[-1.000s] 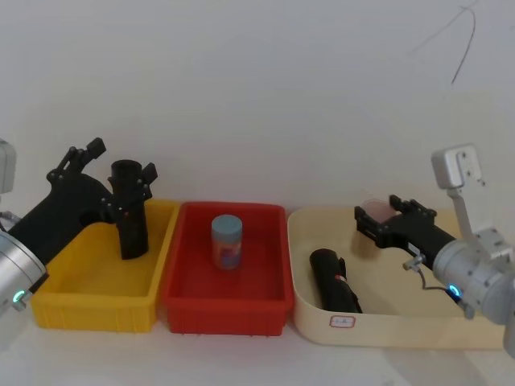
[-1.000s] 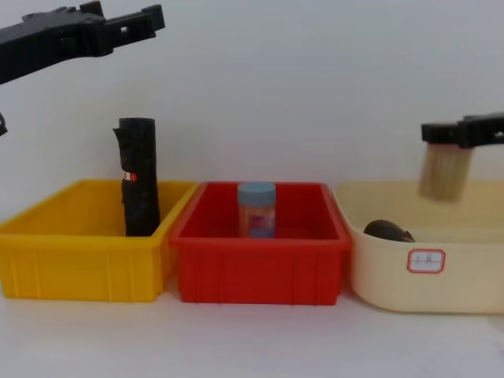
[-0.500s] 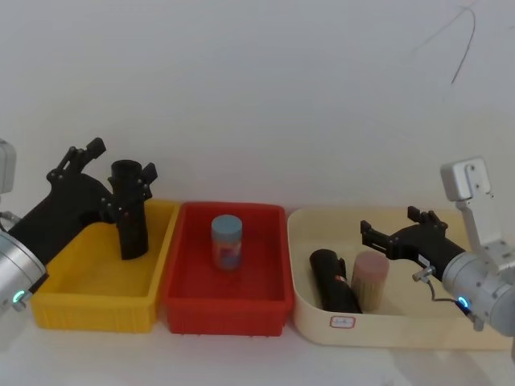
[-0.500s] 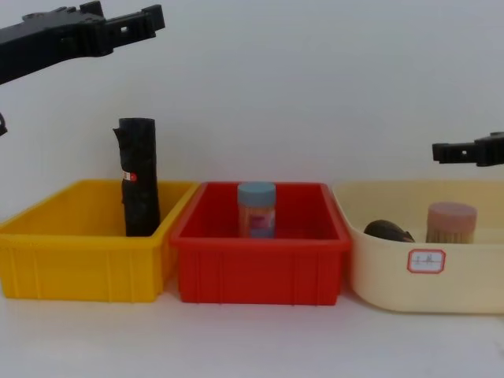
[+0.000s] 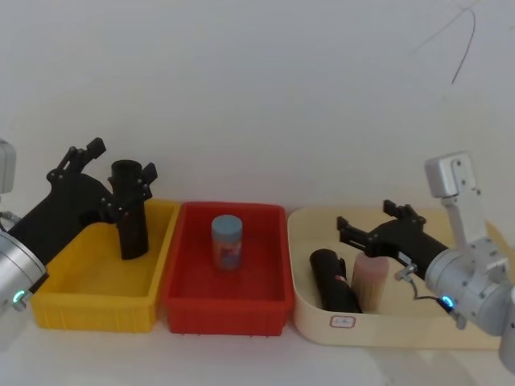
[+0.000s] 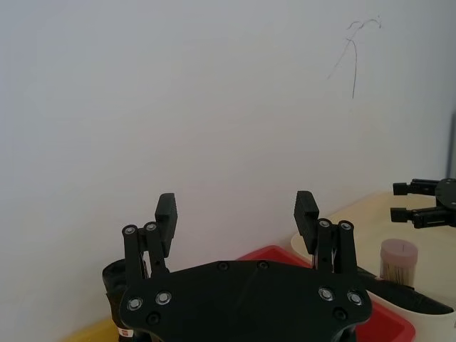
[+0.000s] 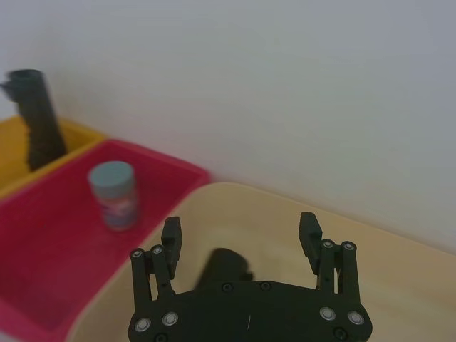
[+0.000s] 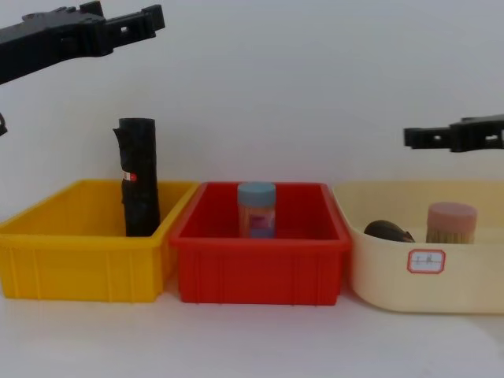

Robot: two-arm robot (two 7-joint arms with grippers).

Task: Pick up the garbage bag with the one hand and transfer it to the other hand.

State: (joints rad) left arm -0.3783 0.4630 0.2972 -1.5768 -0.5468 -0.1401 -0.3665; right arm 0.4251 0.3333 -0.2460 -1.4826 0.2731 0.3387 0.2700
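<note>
Garbage bag (image 5: 129,211) stands upright at the far end of the yellow bin (image 5: 88,310), just as it did a second ago, and in the chest view we see a small red-and-white mark on its side. This bin sits at 9 o'clock of the red bin (image 5: 225,310) on the white counter (image 5: 241,358).

What has changed is on the other side. A second ago the right gripper (image 5: 364,219) held a brown-capped jar (image 5: 370,277) in the air. Half a second ago that jar already stood in the beige bin (image 5: 386,326), at 3 o'clock of the red one. Now the jar stands where it was set, and the right gripper has slid toward 9 o'clock. In the chest view it hangs at about 11 o'clock of the jar and clear of it. Its fingers are spread wide and hold nothing.

We see the left gripper (image 5: 123,159) unmoved. In the chest view it hovers well above the garbage bag's top, apart from it, with its fingers wide apart and nothing between them.

A second black roll (image 5: 331,281) lies in the beige bin, just at 9 o'clock of the jar. A blue-lidded jar (image 5: 227,241) stands in the red bin.
</note>
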